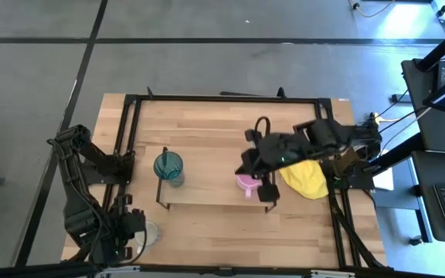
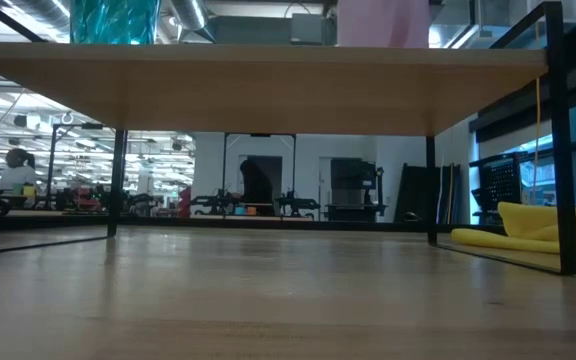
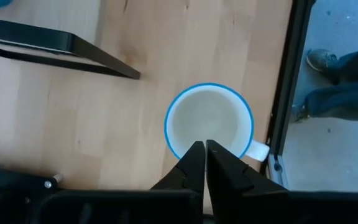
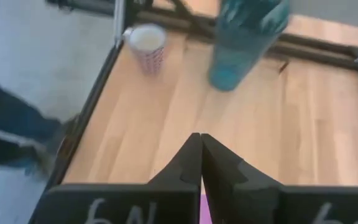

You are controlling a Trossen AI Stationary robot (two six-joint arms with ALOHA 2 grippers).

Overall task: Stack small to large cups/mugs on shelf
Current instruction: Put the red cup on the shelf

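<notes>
On the wooden shelf (image 1: 207, 193), a translucent teal tumbler (image 1: 168, 167).

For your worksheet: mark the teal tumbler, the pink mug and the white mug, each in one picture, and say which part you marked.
teal tumbler (image 1: 168, 166): high view, on its open mouth.
pink mug (image 1: 246, 183): high view, on the visible rim beside the right arm.
white mug (image 3: 209, 121): left wrist view, on its inside bottom.
</notes>
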